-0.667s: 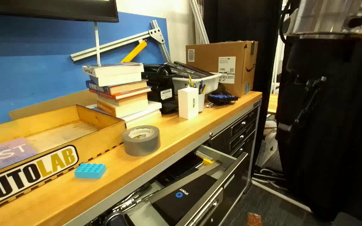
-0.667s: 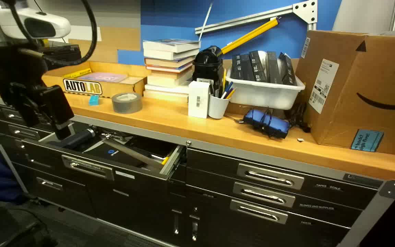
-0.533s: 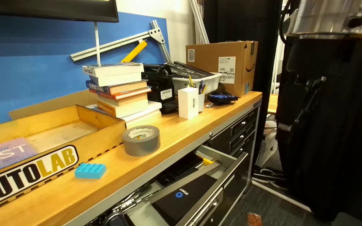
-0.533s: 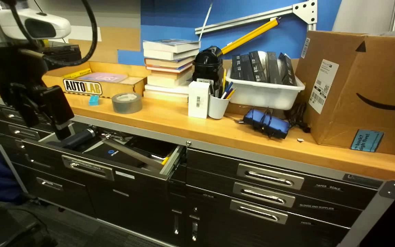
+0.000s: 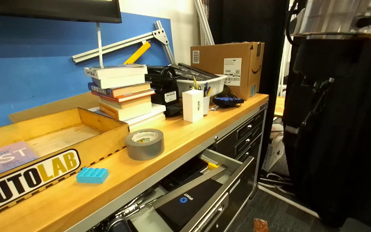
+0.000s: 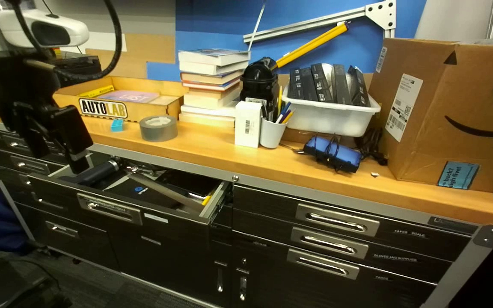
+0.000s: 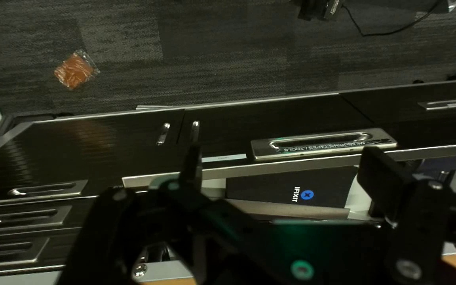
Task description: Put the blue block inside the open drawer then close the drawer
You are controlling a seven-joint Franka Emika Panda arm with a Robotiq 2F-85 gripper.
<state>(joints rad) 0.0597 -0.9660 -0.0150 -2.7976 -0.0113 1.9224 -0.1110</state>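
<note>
The light-blue studded block lies on the wooden bench top in both exterior views (image 5: 92, 175) (image 6: 117, 125), in front of the AUTOLAB box. It is out of the wrist view. The drawer stands pulled out below the bench edge, in both exterior views (image 5: 224, 190) (image 6: 109, 208) and in the wrist view (image 7: 291, 165). It holds a black IFIXIT case, tools and a metal strip. My gripper (image 6: 59, 157) is in the air in front of the bench, near the drawer's end. In the wrist view the gripper (image 7: 283, 166) has its fingers wide apart with nothing between them.
A grey tape roll (image 5: 145, 148) stands beside the block. A wooden AUTOLAB box (image 5: 105, 138) is behind it. Stacked books (image 6: 212, 85), a white box (image 6: 247, 124), a pen cup (image 6: 272, 133) and a cardboard box (image 6: 443, 107) stand farther along the bench.
The arm has shifted only very slightly. The block and the drawer have not moved.
</note>
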